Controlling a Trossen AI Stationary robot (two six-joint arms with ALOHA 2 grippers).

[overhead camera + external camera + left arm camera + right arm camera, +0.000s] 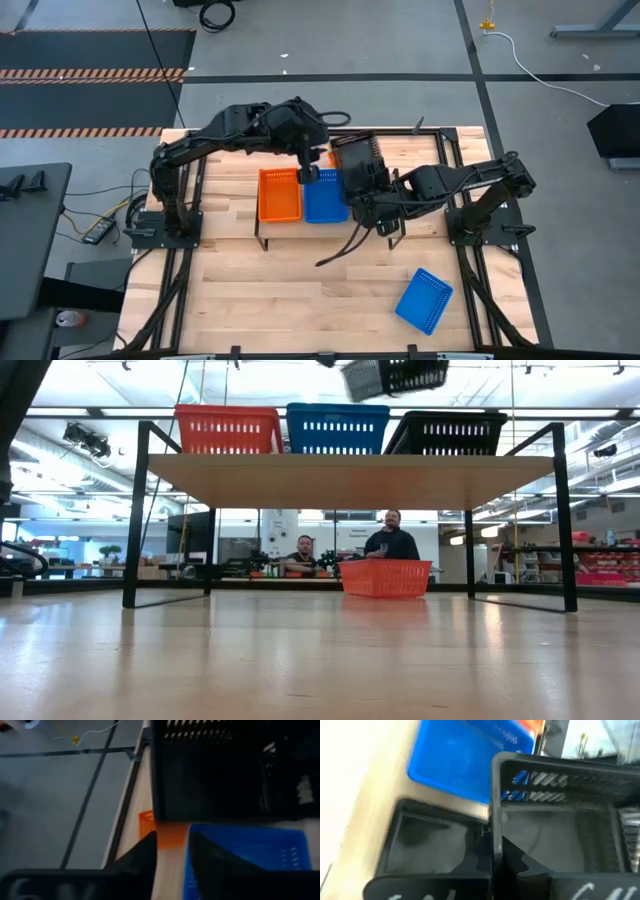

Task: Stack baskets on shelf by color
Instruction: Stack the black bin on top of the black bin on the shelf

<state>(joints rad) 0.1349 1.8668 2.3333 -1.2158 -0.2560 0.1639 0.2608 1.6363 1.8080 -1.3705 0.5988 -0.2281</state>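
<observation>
Now held aloft by right gripper (pixel 497 857), fingers pinching 1 wall: black basket (pixel 358 158), tilted just above black basket on shelf (pixel 350 480). Left gripper (pixel 172 857) half spread, empty, over blue basket (pixel 324 196).

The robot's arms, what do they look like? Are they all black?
Mostly, yes. Both arms are dark, chunky jointed links on black bases, with black cables trailing beside them. The left gripper has two dark pointed fingers. The right gripper is dark too, with pale lettering on its body.
</observation>
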